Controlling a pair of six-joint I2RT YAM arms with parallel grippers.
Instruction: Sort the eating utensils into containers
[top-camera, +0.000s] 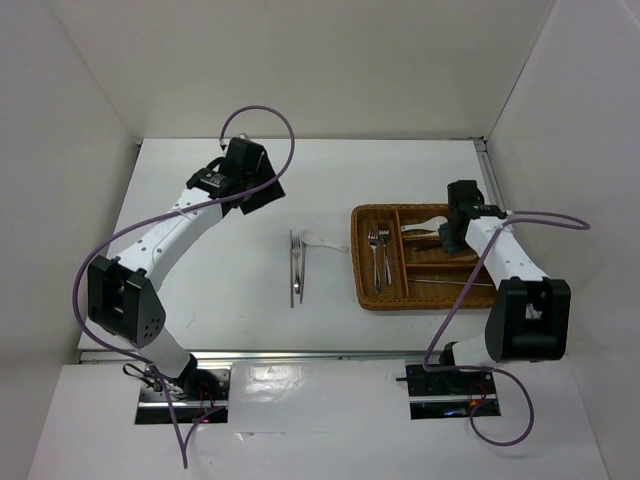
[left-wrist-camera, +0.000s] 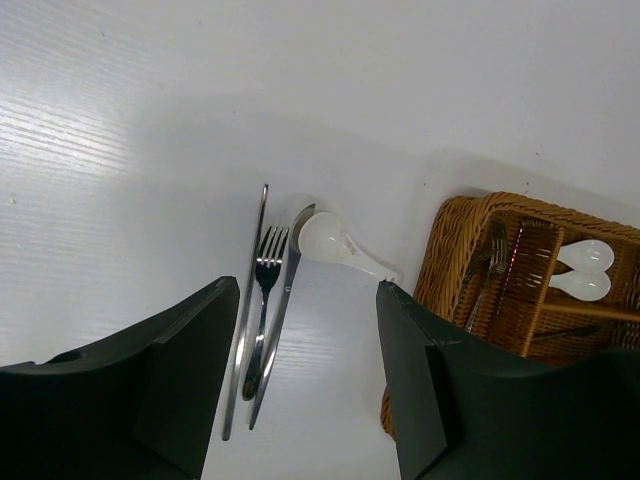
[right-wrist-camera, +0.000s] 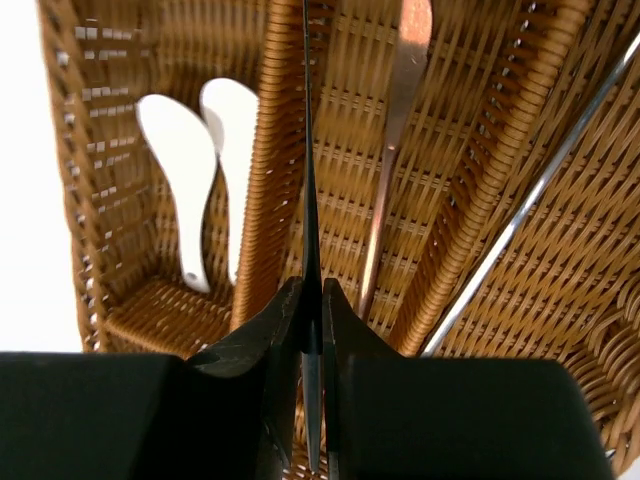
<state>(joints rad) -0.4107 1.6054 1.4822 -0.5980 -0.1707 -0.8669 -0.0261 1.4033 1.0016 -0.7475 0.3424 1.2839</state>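
A brown wicker tray (top-camera: 420, 304) lies at the right. It holds two forks (top-camera: 379, 255), two white ceramic spoons (top-camera: 425, 225) and a thin stick (top-camera: 455, 283). My right gripper (top-camera: 452, 238) hovers over the tray, shut on a slim knife (right-wrist-camera: 307, 150) seen edge-on between its fingers (right-wrist-camera: 280, 320). Below it a second knife (right-wrist-camera: 395, 130) lies in a middle compartment. On the table lie a fork (left-wrist-camera: 262, 300), a knife (left-wrist-camera: 283, 300), a thin stick (left-wrist-camera: 248, 310) and a white spoon (left-wrist-camera: 335, 245). My left gripper (left-wrist-camera: 305, 300) is open and empty above them.
White walls close in the table at the back and on both sides. In the right wrist view the white spoons (right-wrist-camera: 185, 150) lie left of a wicker divider (right-wrist-camera: 270, 180), and the stick (right-wrist-camera: 540, 200) lies in the long section at the right.
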